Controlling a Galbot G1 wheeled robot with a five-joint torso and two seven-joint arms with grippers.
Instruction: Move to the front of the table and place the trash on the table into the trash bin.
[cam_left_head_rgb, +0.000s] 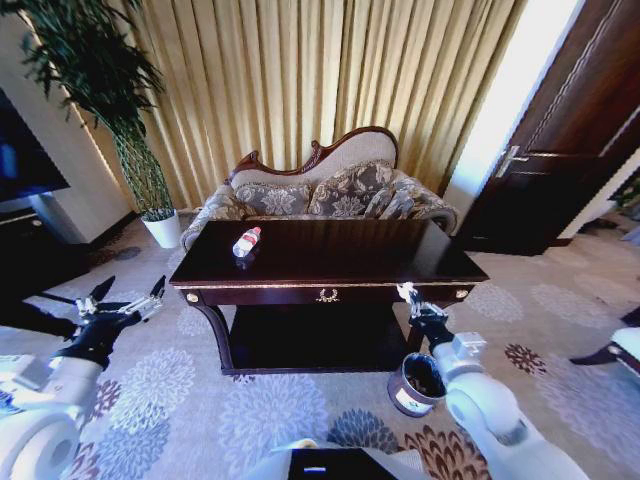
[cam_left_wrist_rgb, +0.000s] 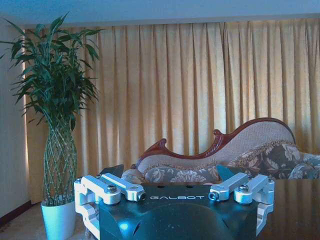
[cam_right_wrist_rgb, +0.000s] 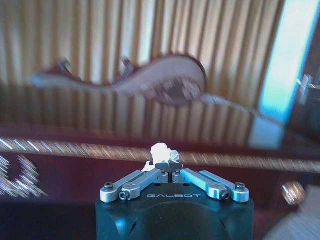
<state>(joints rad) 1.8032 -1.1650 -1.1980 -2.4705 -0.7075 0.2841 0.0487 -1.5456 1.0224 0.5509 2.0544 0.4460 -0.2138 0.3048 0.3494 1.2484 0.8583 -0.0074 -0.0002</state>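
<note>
Up close, the right gripper (cam_right_wrist_rgb: 169, 167) pinches a white paper wad (cam_right_wrist_rgb: 160, 151) between its fingertips; the left gripper (cam_left_head_rgb: 125, 300) is spread, far from the bottle (cam_left_head_rgb: 246, 241).

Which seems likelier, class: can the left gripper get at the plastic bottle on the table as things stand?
Probably yes: the left gripper is open, beside the table's left end, and nothing stands between it and the plastic bottle.

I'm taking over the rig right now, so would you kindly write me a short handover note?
Right end effector: shut on a paper wad, by the table's front right corner, above and just behind the bin.
Left end effector: open, holding nothing, off the table's left end.
Bottle: lying on the table, left part.
Done: wad picked up.
Left: drop the wad in the bin, then bin the bottle.
</note>
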